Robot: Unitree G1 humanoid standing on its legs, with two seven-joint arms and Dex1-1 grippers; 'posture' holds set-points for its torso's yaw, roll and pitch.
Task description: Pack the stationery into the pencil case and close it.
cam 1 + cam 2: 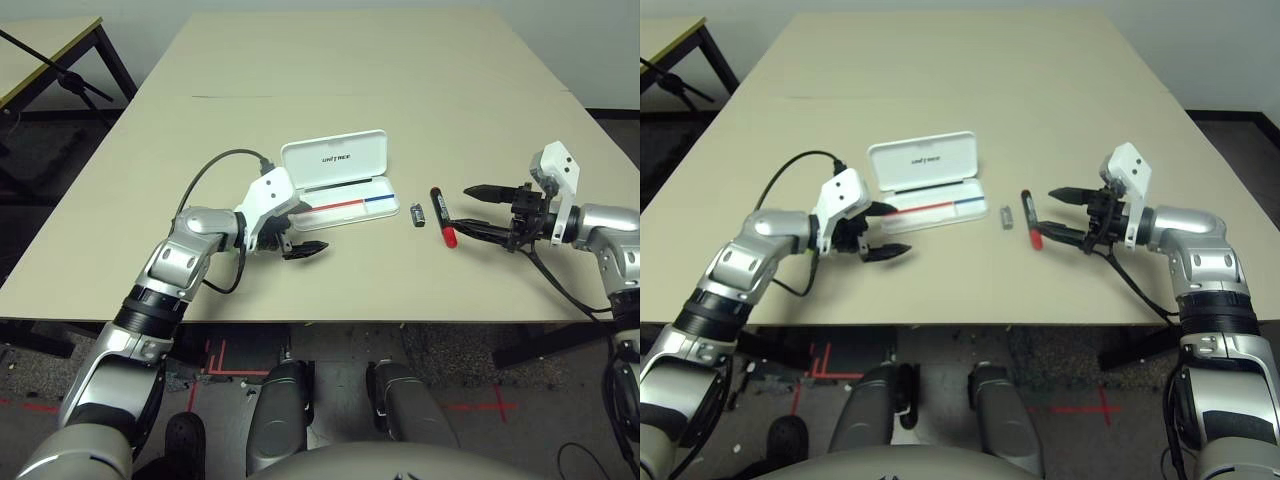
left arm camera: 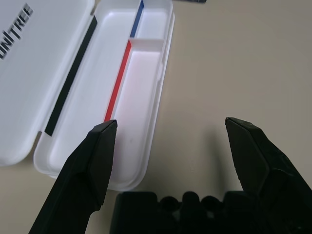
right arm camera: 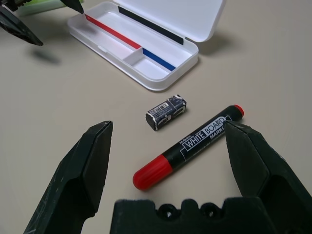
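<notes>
The round black marker with a red cap (image 3: 187, 146) could roll off if the right gripper (image 3: 168, 146), spread wide and empty, closes off-centre. The open flat white hard-plastic pencil case (image 1: 340, 205) lies at the marker's 9 o'clock, the left gripper (image 2: 170, 146) gaping empty beside it.

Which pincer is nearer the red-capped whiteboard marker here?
Right. The right pincer is open just beside the whiteboard marker, its fingers pointing at it. The left pincer is open past the open pencil case, on the far side from the marker.
</notes>
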